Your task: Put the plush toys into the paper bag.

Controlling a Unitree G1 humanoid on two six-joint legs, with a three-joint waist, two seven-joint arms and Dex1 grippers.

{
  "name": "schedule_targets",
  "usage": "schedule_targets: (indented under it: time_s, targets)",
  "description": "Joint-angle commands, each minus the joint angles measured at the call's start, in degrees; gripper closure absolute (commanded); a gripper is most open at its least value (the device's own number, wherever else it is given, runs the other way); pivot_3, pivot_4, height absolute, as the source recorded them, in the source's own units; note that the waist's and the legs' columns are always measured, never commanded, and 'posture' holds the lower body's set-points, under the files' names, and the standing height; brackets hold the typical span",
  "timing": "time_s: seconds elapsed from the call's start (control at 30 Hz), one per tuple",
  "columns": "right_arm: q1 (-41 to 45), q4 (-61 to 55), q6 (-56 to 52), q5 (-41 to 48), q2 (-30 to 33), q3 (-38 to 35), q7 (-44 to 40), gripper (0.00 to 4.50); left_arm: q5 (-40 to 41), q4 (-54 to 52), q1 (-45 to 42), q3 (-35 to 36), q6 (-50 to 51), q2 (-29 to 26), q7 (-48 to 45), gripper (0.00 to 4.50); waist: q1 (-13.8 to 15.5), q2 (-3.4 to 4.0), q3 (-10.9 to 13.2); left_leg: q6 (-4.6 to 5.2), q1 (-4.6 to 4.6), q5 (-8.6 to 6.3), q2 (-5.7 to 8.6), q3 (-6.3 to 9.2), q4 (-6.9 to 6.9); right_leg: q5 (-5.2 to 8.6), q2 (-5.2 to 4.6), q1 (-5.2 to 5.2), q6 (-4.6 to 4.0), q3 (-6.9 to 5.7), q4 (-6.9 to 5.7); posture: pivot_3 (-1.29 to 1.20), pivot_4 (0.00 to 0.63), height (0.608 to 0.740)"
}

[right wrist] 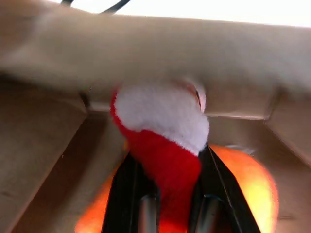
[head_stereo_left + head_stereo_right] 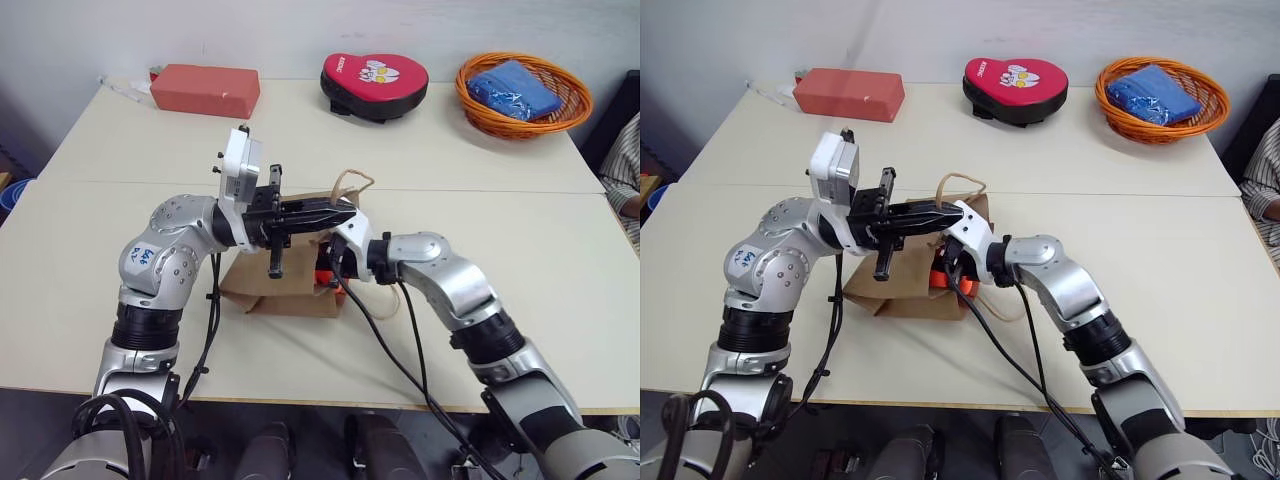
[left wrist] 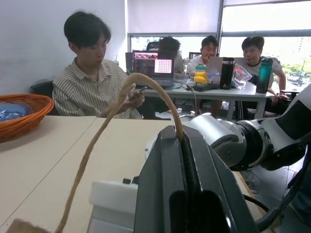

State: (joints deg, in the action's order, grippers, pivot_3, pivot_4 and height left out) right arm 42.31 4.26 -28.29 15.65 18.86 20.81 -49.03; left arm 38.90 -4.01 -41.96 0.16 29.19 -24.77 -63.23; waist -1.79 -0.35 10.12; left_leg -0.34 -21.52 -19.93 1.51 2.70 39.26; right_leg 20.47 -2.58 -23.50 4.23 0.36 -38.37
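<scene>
Bag mouth crowded: left gripper (image 2: 340,212) across the paper bag (image 2: 260,290) opening, orange plush (image 1: 248,179) filling inside.

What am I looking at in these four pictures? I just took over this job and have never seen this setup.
It is a two-armed humanoid robot at a table. Two pictures come from its head, looking down over its arms; the other two come from cameras on its wrists.

The left gripper is shut on the cord handle of the paper bag, holding it open. The right gripper is shut on the red-and-white plush toy and has it inside the bag, where the orange plush toy already lies.

At the table's far side are a red box, a heart-shaped pad and an orange basket holding a blue cloth. People sit in the background.
</scene>
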Motion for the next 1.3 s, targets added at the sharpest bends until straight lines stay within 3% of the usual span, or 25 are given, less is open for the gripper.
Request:
schedule_targets:
  time_s: [0.03,0.07,0.33,0.5,0.6,0.77,0.9,1.07,1.23,1.3]
  targets:
    - [-0.2,1.2,4.2,0.2,0.2,-0.9,-4.3,3.57,0.6,-2.5,0.3,1.4,-1.4,0.1,0.7,4.5,0.0,0.0,0.0,0.0,0.0,0.0,0.0,0.01,0.01,0.0,-0.01,0.0,0.0,-0.01,-0.03,0.0,0.15,0.74]
    - [-0.4,0.4,4.3,0.8,0.7,-1.9,-5.1,3.37,0.7,-2.7,0.5,1.6,-1.5,-0.1,0.8,4.5,0.0,0.0,0.0,0.0,0.0,0.0,0.0,0.01,0.02,0.0,-0.01,0.01,0.0,-0.01,-0.03,0.0,0.15,0.74]
    - [-3.1,-6.0,0.2,7.3,9.8,-9.2,-13.6,0.49,0.8,-4.1,2.6,2.6,-1.7,-0.9,1.8,4.5,0.2,0.0,0.0,0.0,0.0,0.0,0.01,0.02,0.03,0.0,-0.03,0.04,0.0,-0.01,0.08,0.0,0.15,0.74]
    - [-6.0,-5.9,2.8,7.5,15.6,-13.5,-16.5,0.49,0.8,-5.0,3.1,2.7,-1.8,-0.8,2.7,4.5,0.2,0.0,0.0,0.0,0.01,0.0,0.0,0.0,-0.02,0.0,-0.02,0.01,0.0,0.01,0.22,0.0,0.15,0.74]
    - [-8.2,-5.9,-1.7,10.3,19.2,-17.9,-16.7,0.49,1.0,-5.6,2.9,2.6,-1.5,-0.6,3.4,4.5,0.5,-0.01,0.0,0.01,0.0,0.0,0.01,0.0,-0.01,0.0,-0.03,0.04,0.0,0.02,0.26,0.0,0.15,0.74]
    - [-10.6,-8.1,-27.0,17.8,28.1,-22.5,-13.9,0.49,1.1,-6.5,3.3,2.3,-0.9,-1.3,3.3,4.5,0.8,-0.01,0.0,0.02,0.0,0.0,0.02,-0.01,-0.01,0.0,-0.06,0.05,0.0,0.03,0.29,0.0,0.15,0.74]
    - [-10.1,-7.3,-48.8,22.8,30.4,-25.8,-7.9,0.49,1.0,-6.4,3.0,2.2,-0.7,-1.6,2.9,4.5,0.9,0.0,0.0,0.02,0.01,0.0,0.0,-0.04,-0.03,-0.01,-0.04,0.04,-0.01,0.07,0.28,0.0,0.15,0.74]
    - [-14.1,-12.3,-57.2,25.9,24.5,-26.6,-2.1,0.49,0.8,-6.0,2.7,1.9,-0.8,-1.3,2.8,4.5,1.2,-0.01,0.0,0.02,0.01,0.0,0.0,-0.05,-0.04,-0.01,-0.04,0.04,-0.01,0.08,0.29,0.0,0.15,0.74]
    - [-14.0,-13.8,-61.5,26.8,14.1,-29.5,4.6,0.49,1.3,-5.5,1.5,2.3,-0.6,-0.6,3.4,4.5,1.2,-0.06,0.0,0.02,0.03,0.0,0.0,-0.06,-0.03,-0.01,-0.04,0.04,-0.01,0.09,0.24,0.0,0.15,0.74]
    - [-11.9,-12.4,-61.9,27.2,8.6,-33.2,7.4,0.89,1.0,-5.2,1.4,2.1,-0.8,-0.6,3.2,4.5,1.1,-0.06,0.0,0.02,0.04,0.0,0.0,-0.06,-0.03,-0.01,-0.04,0.04,-0.01,0.09,0.2,0.0,0.15,0.74]
